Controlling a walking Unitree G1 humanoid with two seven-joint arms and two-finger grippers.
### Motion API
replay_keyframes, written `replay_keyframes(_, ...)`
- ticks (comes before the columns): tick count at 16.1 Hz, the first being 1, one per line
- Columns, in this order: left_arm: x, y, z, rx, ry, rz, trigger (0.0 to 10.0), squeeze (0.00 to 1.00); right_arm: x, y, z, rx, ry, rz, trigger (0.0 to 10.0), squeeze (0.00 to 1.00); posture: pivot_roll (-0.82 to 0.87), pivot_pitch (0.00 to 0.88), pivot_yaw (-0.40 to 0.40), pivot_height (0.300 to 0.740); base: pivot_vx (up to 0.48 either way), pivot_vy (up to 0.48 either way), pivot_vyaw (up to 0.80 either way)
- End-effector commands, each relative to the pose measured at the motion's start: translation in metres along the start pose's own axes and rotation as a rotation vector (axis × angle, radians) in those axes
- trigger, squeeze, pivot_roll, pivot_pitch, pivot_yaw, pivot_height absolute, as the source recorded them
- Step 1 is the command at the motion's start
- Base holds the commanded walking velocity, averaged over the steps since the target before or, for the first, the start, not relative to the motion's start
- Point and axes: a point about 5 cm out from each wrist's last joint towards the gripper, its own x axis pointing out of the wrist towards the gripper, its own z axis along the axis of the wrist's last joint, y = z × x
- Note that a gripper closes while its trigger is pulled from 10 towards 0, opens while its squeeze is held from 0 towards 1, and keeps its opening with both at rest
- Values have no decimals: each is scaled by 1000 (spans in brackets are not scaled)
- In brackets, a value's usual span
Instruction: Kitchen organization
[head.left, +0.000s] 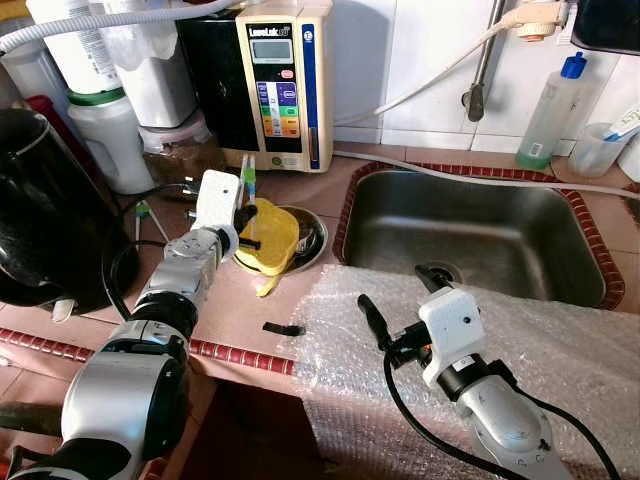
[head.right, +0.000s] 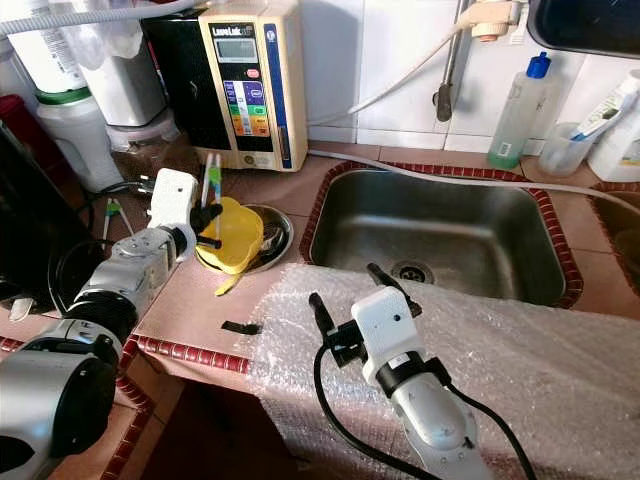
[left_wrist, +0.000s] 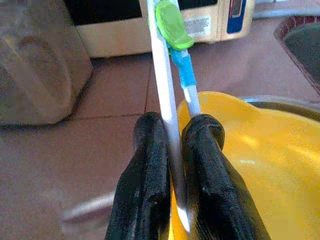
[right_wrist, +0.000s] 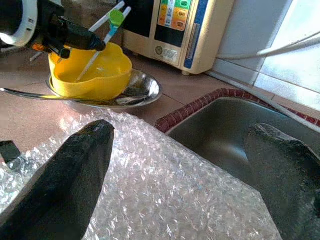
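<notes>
My left gripper (head.left: 246, 228) is shut on a pair of white and blue chopsticks (left_wrist: 167, 90) joined by a green clip. It holds them upright over a yellow bowl (head.left: 272, 238), their lower ends inside the bowl. The bowl rests in a shallow steel dish (right_wrist: 142, 90) on the pink counter, left of the sink (head.left: 470, 230). My right gripper (head.left: 402, 297) stands open just above a sheet of bubble wrap (head.left: 540, 340) that lies over the sink's front edge. Nothing is between its fingers (right_wrist: 75, 170).
A cream water ioniser (head.left: 285, 80) stands behind the bowl, with a black kettle (head.left: 40, 210) and white filter jars at the far left. A small black scrap (head.left: 283, 329) lies by the red-tiled counter edge. A green soap bottle (head.left: 550, 110) stands behind the sink.
</notes>
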Motion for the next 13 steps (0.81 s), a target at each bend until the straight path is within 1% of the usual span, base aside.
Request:
replay_keyframes(1,-2,3,-4,-9,-5,18,0,0,2,-2,7,1,-36,1,10000,0,16,0,88,740,0,0,0)
replay_keyframes(3,-2,4,-2,-16,-23,21,0,0,2,-3,7,0,-36,2,10000,0,17,0,87,740,0,0,0)
replay_keyframes(5,-2,4,3,-27,-70,13,0,0,4,-3,7,-1,-39,4,10000,0,19,0,83,740,0,0,0)
replay_keyframes(6,-3,4,7,-41,-117,13,0,0,5,-2,8,-2,-42,10,10000,0,19,0,80,740,0,0,0)
replay_keyframes(8,-4,7,6,-44,-138,33,0,0,6,-3,8,-5,-45,15,10000,0,20,0,76,740,0,0,0)
replay_keyframes(9,-5,8,3,-48,-131,37,0,0,7,-3,8,-8,-44,17,10000,0,20,0,73,740,0,0,0)
replay_keyframes(11,-6,7,1,-56,-141,42,0,0,7,-4,7,-10,-44,18,10000,0,19,0,65,740,0,0,0)
replay_keyframes(12,-7,7,0,-90,-159,44,0,0,7,-4,8,-13,-44,20,10000,0,17,0,62,740,0,0,0)
replay_keyframes(13,-8,4,6,-99,-222,28,0,0,8,-6,8,-19,-43,18,10000,0,14,0,58,740,0,0,0)
